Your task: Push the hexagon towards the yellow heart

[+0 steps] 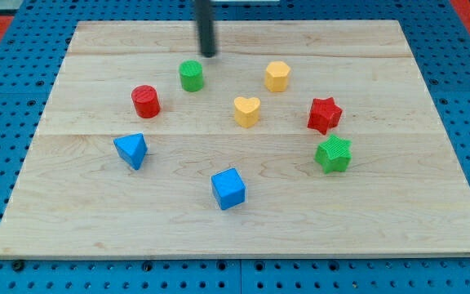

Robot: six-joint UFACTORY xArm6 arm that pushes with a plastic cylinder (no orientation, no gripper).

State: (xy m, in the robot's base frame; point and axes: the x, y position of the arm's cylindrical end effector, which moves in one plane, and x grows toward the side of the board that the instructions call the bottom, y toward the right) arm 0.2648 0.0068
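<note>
plastic yellow hexagon block (277,76) sits near the view's top, right of centre, on the pale wooden board (235,220). the yellow heart-shaped block (247,110) lies just below and to its left, close but apart. my tip (209,55) rests well left of the hexagon, just above and right of the green cylinder (191,75), touching no block. being a bare rod, it has nothing to open or close. the hexagon looks light, stiff and likely to slide easily; i judge contact belongs on its upper-right face, centred to avoid spinning it.
</note>
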